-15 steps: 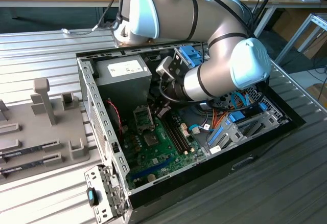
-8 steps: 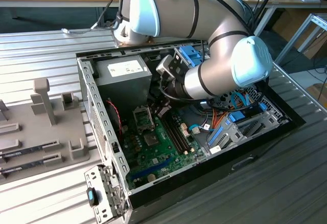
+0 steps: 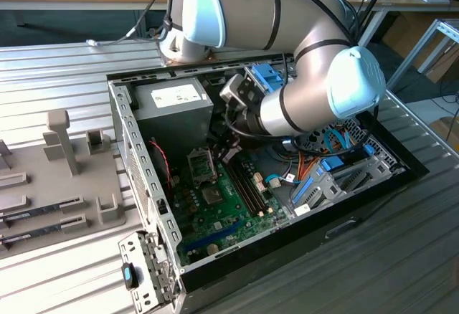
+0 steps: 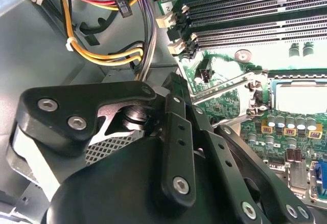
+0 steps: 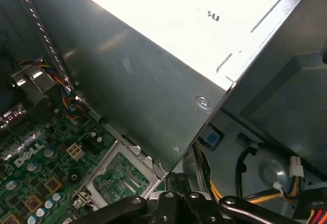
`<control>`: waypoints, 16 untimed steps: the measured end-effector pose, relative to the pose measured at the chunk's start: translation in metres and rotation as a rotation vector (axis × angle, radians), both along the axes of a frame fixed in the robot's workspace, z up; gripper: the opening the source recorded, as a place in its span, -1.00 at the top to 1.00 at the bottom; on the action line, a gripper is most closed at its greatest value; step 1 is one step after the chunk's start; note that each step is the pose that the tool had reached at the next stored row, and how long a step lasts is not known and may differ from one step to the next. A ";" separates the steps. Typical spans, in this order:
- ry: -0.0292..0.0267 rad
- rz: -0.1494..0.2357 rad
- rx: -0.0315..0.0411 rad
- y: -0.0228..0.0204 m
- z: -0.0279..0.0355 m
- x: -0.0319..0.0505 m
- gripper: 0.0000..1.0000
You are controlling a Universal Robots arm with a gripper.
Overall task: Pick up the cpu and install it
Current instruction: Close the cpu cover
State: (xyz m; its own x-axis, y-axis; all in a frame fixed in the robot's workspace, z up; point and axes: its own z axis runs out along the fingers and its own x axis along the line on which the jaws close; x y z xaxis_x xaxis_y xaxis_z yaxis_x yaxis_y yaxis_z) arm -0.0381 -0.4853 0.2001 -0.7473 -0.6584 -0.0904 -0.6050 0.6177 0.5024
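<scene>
My gripper [image 5: 178,179] is down inside the open computer case [image 3: 136,185], under the arm's wrist [image 3: 244,99]. Its black fingers [image 4: 176,132] stand shut, and I see nothing between them. In both wrist views the tips hang just beside the hinged metal socket frame [image 5: 120,179], close to the power-supply box [image 5: 153,55]. The socket [image 4: 296,92] lies on the green motherboard [image 3: 215,213] with its thin lever [image 4: 225,88] lifted. The cpu is hidden or out of view.
Bundled yellow, orange and black cables [image 4: 107,55] run next to the fingers. Long memory slots [image 4: 245,19] lie past the socket. On the exterior view's left a grey holder tray [image 3: 43,178] carries memory sticks [image 3: 43,210]. The case's drive cage [image 3: 337,178] is at the right.
</scene>
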 end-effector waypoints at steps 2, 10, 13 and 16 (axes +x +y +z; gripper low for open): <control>0.0000 0.001 0.0001 0.0000 0.0020 0.0000 0.79; 0.0000 0.007 0.0006 0.0000 0.0048 0.0000 0.79; 0.0000 0.008 0.0022 0.0000 0.0049 0.0000 0.79; 0.0000 0.009 0.0037 0.0000 0.0049 -0.0001 0.79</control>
